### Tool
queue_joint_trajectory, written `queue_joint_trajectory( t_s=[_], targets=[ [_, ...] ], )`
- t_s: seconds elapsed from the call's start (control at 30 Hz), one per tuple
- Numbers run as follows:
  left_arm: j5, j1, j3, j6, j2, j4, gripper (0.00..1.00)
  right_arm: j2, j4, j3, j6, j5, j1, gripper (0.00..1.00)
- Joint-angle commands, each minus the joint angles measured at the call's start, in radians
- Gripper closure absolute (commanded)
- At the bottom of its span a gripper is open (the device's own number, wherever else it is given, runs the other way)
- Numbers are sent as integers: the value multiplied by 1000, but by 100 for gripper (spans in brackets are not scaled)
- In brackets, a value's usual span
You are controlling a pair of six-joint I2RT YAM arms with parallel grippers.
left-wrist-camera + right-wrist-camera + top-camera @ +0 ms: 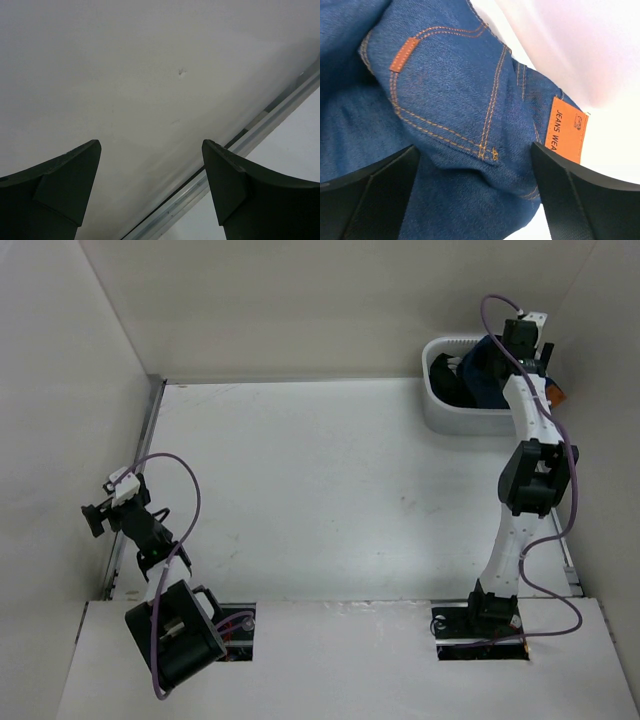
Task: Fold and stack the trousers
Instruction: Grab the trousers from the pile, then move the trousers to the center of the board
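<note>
The trousers [485, 368] are dark blue denim jeans bunched in the white basket [442, 420] at the back right. In the right wrist view the trousers [450, 100] fill the frame, showing a back pocket with orange-tan stitching, a small tan tab [403, 55] and an orange label [566, 129]. My right gripper [475, 147] is open just above the pocket's lower corner, a fold of denim rising between its fingers. From above, the right gripper [512, 340] hangs over the basket. My left gripper [95, 517] is open and holds nothing at the table's left edge.
Black cloth [445, 375] lies in the basket's left part beside the jeans. The left wrist view shows a bare white wall and a metal rail [225, 165] along the table's left edge. White walls close in the table on the left, back and right.
</note>
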Motion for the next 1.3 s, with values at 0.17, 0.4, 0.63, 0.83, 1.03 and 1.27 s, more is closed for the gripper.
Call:
queue_joint_trajectory(
  t_s=[0.17, 0.4, 0.63, 0.83, 1.03, 1.27],
  targets=[
    [45, 28, 57, -55, -14, -21, 17, -64, 74, -38, 85, 18, -6, 100],
    [72, 22, 41, -55, -46, -26, 17, -423, 415, -150, -77, 125, 161, 100],
    [86, 2, 8, -41, -84, 1, 17, -619, 793, -90, -494, 175, 585, 100],
    [88, -30, -5, -15, -96, 19, 17, -575, 978, -1, -780, 176, 994, 100],
    [128, -87, 102, 22, -156, -107, 13, -420, 927, -76, -762, 380, 1048, 99],
    [437, -139, 597, -97, -129, -718, 13, -411, 831, -292, -644, 511, 1048, 99]
  ],
)
